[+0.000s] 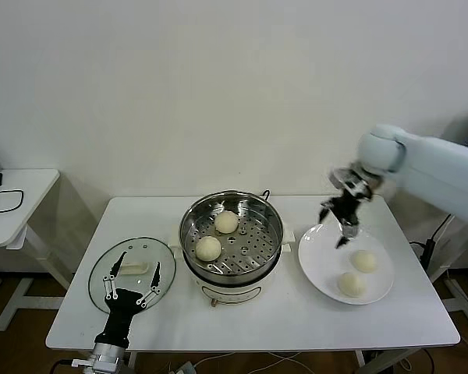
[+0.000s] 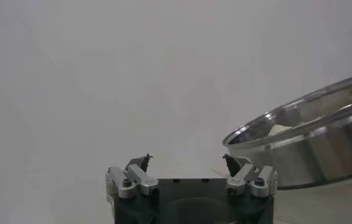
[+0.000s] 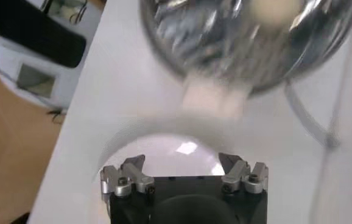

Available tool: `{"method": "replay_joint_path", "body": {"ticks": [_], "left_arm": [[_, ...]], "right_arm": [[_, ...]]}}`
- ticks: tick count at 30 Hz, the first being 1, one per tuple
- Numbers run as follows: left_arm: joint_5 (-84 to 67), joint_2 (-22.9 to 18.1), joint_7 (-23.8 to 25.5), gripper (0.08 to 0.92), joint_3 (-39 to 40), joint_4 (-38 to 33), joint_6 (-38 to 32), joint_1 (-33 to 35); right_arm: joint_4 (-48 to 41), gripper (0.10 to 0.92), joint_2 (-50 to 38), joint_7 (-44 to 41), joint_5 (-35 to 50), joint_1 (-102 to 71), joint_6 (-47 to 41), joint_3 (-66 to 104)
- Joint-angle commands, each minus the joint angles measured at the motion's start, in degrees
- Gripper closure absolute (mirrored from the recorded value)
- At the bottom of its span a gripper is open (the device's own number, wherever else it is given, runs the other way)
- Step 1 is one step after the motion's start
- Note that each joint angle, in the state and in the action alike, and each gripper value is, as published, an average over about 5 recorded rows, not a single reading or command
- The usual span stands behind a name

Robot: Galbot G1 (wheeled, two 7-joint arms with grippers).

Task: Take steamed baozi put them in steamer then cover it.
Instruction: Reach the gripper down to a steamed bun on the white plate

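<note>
Baozi: two sit in the steamer (image 1: 231,234), two wait on the plate (image 1: 318,265) beside it. My right gripper (image 1: 345,224) hangs wide and empty above the plate's steamer-side rim; pinching hard could dent a bun.

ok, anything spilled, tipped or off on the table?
Nothing stands out. Two cream-white round buns sit in the steel steamer basket, two on the white plate, glass lid flat beside.

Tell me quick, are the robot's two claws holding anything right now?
Left gripper: open, empty, over the glass lid.
Right gripper: open, empty, above the white plate.
</note>
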Motion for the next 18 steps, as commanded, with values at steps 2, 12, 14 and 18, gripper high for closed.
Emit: {"method": "replay_joint_path", "body": {"ticks": [2,12,14,18], "left_arm": [[0.05,-0.07,0.01,0.177,-0.21,-0.04,-0.02,0.18],[0.01,-0.10,0.08,0.177,-0.81,-0.21,-0.13,0.41],[-0.02,-0.08,0.08,0.177,-0.91,-0.27,-0.09,0.40],[-0.03,-0.07,0.07,0.177,-1.08,0.05,-0.18,0.43]], "right_arm": [[-3.06,0.203,-6.86,-0.82,-11.33,-17.58,2.96,10.34],[-6.72,0.203,-2.79,4.36,-12.33,-22.11,2.19,12.60],[-7.11,0.203,-2.17,4.92,-12.44,-22.74,2.02,13.02],[-7.62,0.203,-1.26,5.50,-12.78,-23.35,1.79,13.33]]}}
